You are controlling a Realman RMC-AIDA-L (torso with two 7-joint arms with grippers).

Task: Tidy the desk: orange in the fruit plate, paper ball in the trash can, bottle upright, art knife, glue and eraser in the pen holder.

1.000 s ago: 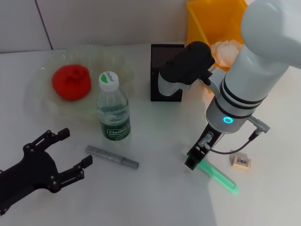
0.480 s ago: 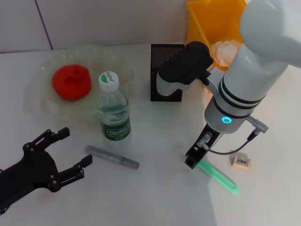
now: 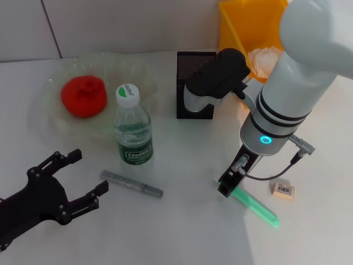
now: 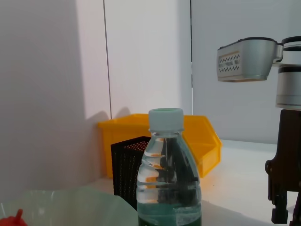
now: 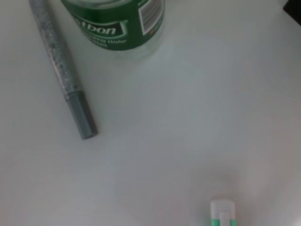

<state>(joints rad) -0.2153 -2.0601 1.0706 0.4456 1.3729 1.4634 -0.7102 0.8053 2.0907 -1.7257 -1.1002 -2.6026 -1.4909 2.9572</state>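
The orange [image 3: 84, 96] lies in the fruit plate [image 3: 47, 118] at the back left. The bottle [image 3: 133, 127] stands upright in front of the plate; it also shows in the left wrist view [image 4: 168, 174]. The glue lies flat on the desk [image 3: 182, 232]. The art knife lies at the right, and my right gripper [image 3: 228, 186] is low over its white-tipped end [image 5: 222, 212]. The eraser [image 3: 283, 190] lies just right of the art knife. The paper ball [image 3: 265, 59] sits in the trash can [image 3: 242, 22]. My left gripper [image 3: 85, 175] is open and empty at the front left.
The pen holder [image 3: 194, 83] stands behind my right arm, next to the trash can. A thin black cable [image 3: 276, 175] hangs off the right wrist near the eraser. The right wrist view shows the glue and the bottle's base [image 5: 122, 23].
My right gripper has closed a little over the art knife's end. Nothing else has moved.
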